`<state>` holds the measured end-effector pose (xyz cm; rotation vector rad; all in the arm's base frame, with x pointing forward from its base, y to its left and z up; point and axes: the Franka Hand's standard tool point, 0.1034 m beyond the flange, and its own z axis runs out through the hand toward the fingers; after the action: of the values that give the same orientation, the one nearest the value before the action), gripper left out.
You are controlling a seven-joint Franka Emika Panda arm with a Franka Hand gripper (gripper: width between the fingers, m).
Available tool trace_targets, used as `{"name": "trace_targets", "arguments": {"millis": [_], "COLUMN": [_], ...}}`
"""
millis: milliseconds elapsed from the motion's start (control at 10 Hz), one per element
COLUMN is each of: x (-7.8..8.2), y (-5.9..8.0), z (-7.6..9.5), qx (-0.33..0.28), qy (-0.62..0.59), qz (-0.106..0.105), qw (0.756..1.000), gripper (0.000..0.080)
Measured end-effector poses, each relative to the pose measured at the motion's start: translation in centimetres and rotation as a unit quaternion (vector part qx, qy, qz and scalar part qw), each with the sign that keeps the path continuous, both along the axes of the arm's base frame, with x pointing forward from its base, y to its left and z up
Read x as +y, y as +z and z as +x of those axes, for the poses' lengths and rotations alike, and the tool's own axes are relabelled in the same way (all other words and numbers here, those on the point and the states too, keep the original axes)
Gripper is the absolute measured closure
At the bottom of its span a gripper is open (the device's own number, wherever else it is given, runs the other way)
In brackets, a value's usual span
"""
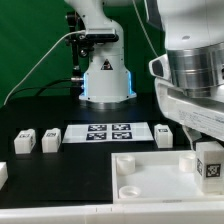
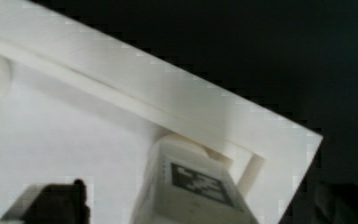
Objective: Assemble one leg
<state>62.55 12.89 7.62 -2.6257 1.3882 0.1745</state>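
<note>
One leg (image 1: pixel 209 165), a small white block with a black-and-white tag, stands slightly tilted at the corner of the large white tray-like piece (image 1: pixel 150 172) on the exterior view's right. My gripper (image 1: pixel 203 148) hangs right over it. In the wrist view the leg (image 2: pixel 201 182) sits at the corner of the tray-like piece (image 2: pixel 87 120), between my fingers. One dark finger (image 2: pixel 60 203) stands apart from the leg, with white surface showing between them. The other finger blends into the dark background. The gripper (image 2: pixel 202 208) looks open around the leg.
Three more legs lie on the black table: two (image 1: pixel 24 141) (image 1: pixel 51 141) on the exterior view's left and one (image 1: pixel 165 133) beside the marker board (image 1: pixel 105 132). A white piece (image 1: pixel 3 172) shows at the left edge. The robot base (image 1: pixel 105 75) stands behind.
</note>
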Motion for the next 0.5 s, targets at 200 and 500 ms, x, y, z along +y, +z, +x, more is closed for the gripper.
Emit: {"name": "trace_targets", "arguments": {"millis": [200,500], "x": [-0.31,-0.49], "y": [0.24,0.13], "z": [0.23,0.19], "qx": [-0.036,-0.054], "qy": [0.166,0.263], "qz": [-0.001,0.000], "qw": [0.985,0.963], "gripper": [0.0151,0.0151]}}
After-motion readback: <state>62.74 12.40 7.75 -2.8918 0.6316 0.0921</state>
